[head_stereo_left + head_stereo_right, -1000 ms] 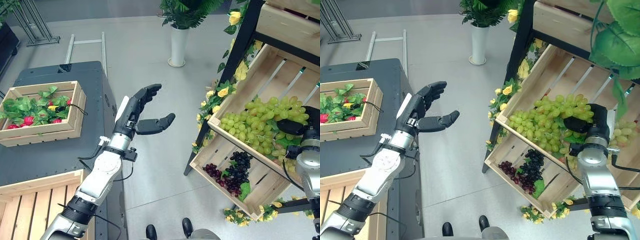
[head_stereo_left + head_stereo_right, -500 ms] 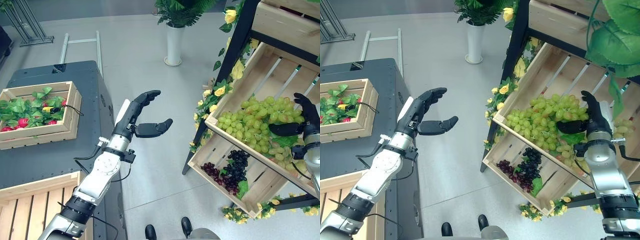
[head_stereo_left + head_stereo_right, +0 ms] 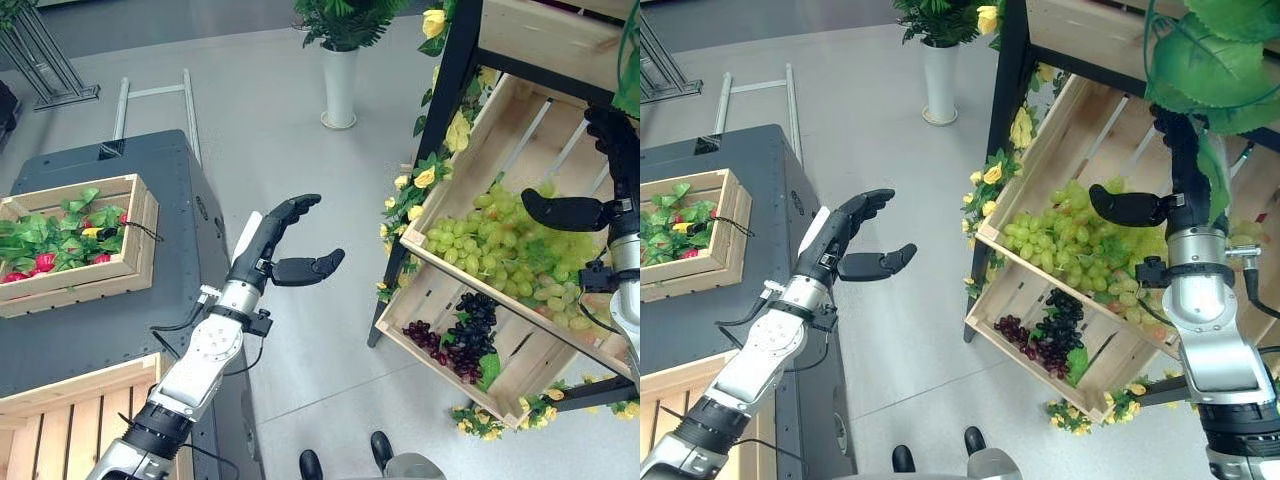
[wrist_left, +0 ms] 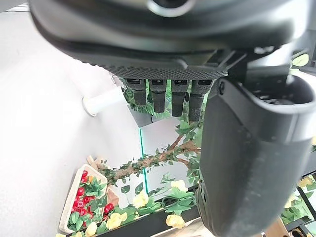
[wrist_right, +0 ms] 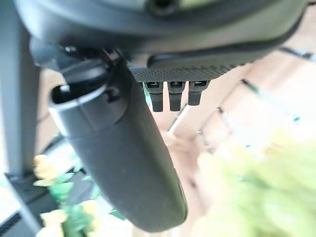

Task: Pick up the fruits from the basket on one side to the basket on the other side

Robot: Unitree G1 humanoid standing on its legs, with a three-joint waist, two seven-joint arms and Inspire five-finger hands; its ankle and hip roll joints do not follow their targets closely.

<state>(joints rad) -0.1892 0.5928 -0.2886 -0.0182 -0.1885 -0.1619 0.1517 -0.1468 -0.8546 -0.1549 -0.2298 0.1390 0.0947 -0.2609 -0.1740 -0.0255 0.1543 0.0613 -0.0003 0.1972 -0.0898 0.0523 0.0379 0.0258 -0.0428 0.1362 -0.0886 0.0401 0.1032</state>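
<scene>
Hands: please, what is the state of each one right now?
Left hand: open, holding nothing.
Right hand: open, holding nothing, above the green grapes.

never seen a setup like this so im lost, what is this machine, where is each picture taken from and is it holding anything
This is a humanoid robot with two silver-grey arms, each ending in a dark hand of fingers and a thumb. Two pictures come from a stereo camera on its head, looking down. The other two come from cameras on its wrists, looking along each hand from very close, so the dark bulk there is the hand itself.

The left hand is open in the air above the floor, holding nothing. The right hand is open too, raised above the green grapes, and empty.

Those grapes lie in a slanted wooden crate on a black stand. A lower crate holds dark grapes. On the robot's left, a dark table carries a wooden box with leaves and red fruit.
</scene>
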